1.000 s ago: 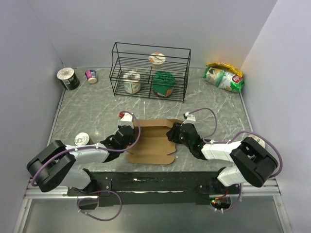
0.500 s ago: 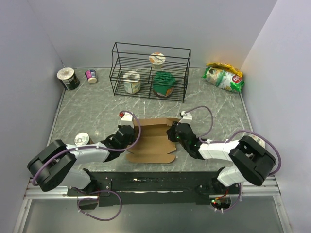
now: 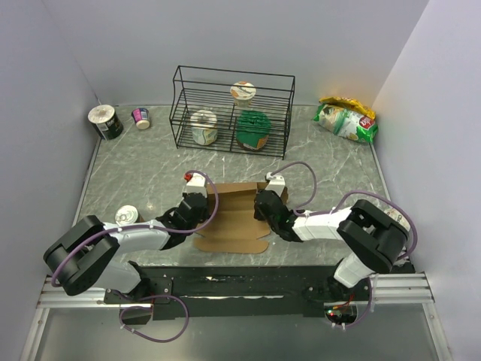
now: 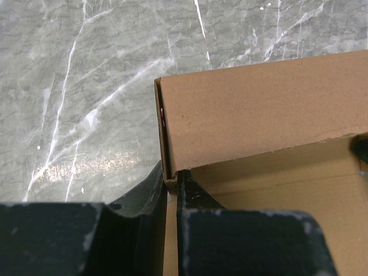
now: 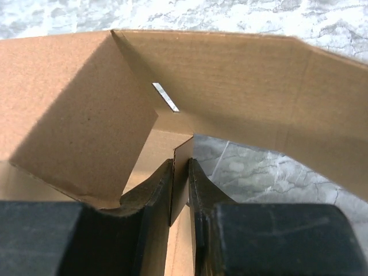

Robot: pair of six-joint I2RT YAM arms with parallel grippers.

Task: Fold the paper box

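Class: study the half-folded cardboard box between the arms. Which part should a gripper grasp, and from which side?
Grip an upright side wall of the paper box near a corner, coming from the near edge, one of the jaws inside, one outside. The walls stand as thin sheets; the base lies flat on the table. The left gripper and right gripper pinch it so.

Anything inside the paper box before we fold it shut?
Only bare cardboard floor shows inside the paper box, with nothing lying on it. The left gripper and right gripper each pinch a wall and cover the corners beneath them.
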